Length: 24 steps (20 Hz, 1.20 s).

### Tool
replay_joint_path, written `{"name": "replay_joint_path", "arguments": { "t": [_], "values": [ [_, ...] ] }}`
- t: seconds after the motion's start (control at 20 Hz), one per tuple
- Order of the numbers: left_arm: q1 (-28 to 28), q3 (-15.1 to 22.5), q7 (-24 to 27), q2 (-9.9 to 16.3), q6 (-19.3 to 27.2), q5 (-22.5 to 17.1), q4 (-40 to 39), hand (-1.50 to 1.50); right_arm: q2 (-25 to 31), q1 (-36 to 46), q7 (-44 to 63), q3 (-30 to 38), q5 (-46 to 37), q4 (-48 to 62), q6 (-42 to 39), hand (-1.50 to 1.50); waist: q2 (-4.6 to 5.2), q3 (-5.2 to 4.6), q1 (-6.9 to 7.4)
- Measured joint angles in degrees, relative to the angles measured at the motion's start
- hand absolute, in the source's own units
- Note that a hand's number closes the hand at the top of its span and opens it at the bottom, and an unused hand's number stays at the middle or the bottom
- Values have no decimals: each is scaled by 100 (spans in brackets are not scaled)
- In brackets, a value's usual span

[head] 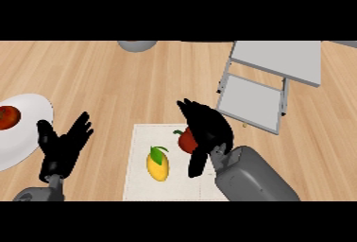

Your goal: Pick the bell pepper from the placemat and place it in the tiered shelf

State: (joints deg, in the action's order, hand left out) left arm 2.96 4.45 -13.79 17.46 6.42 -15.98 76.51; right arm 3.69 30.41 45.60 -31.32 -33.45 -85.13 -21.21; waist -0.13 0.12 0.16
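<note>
Red bell pepper point(185, 141) lies on the pale cloth placemat point(140, 184), beside a yellow fruit point(158, 163). Right hand point(206, 130) covers it, fingers apparently wide, not closed. Recommend closing squarely round it before lifting toward the grey tiered shelf point(254, 101).

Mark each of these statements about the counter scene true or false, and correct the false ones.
1. The red bell pepper lies on the placemat. True.
2. The right hand is over the bell pepper and partly hides it. True.
3. The yellow fruit sits in the tiered shelf. False: it lies on the placemat, left of the bell pepper.
4. The left hand holds the white plate. False: it is open, beside the plate, holding nothing.
5. A red item rests on the white plate. True.
</note>
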Motion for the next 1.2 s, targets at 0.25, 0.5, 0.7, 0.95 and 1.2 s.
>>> {"name": "replay_joint_path", "arguments": {
  "t": [0.25, 0.5, 0.7, 0.95, 1.2],
  "values": [
    [1, -166, 83, -74, -175, 94, -101, 0, -158, -235, -356, 36, -434, 293, 160, -150, 0, 6, 2],
    [20, -299, -62, -117, -252, 157, -46, 0, -293, -110, -562, 64, -771, 866, 440, -150, 6, 1, 16],
    [-105, -346, -57, -186, -294, 245, 106, 0, -334, -97, -591, 20, -1009, 1131, 635, -150, 5, 0, 17],
    [-21, -494, 50, -235, -457, 298, -107, 0, -359, -78, -904, -69, -1206, 1599, 1099, -150, -1, 13, 20],
    [53, -495, -155, -370, -391, 431, -8, 0, -366, 108, -1088, -232, -980, 1992, 1575, -150, 9, 1, 32]
  ]
}}
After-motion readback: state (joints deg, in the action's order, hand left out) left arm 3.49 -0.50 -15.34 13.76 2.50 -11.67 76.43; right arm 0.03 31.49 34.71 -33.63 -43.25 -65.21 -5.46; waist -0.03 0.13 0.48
